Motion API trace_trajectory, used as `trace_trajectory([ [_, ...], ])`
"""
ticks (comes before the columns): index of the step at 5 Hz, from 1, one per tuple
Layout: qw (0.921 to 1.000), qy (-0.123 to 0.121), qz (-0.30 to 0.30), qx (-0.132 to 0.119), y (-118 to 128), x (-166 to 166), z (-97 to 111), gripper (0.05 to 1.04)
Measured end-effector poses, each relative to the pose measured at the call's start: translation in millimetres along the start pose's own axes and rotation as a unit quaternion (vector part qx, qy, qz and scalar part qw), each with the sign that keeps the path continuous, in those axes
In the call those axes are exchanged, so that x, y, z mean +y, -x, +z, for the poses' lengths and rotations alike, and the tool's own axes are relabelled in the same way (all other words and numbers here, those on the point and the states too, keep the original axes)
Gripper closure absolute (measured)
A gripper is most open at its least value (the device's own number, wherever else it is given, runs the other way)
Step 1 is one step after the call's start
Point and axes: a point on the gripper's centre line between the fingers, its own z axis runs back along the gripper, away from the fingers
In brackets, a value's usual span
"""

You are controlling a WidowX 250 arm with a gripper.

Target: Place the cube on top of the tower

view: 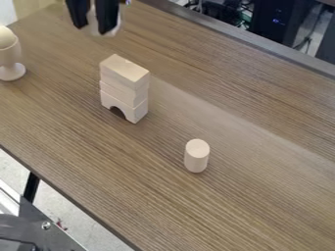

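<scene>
The black gripper (92, 25) hangs at the top edge, left of centre, above and behind the tower. A pale, whitish patch shows at its lower end; whether this is the cube I cannot tell. The tower (124, 89) stands upright left of centre, built of pale wooden blocks. Its lowest block has an arch cut into it, and flat-sided blocks rest on that. The tower's flat top is bare, and the gripper is apart from it.
An upright pale wooden cylinder (196, 156) stands right of the tower on the brown wooden table (262, 196). At the left edge, a pale cup (10, 61) on a foot holds a rounded object (6, 37). Cables and dark equipment lie beyond the table's far edge.
</scene>
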Motion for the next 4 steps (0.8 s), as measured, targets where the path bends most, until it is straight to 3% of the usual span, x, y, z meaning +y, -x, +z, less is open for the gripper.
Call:
trace_trajectory([
  [4,0.9933,-0.046,-0.105,0.013,-8.1,-18.0,-5.3,0.536],
])
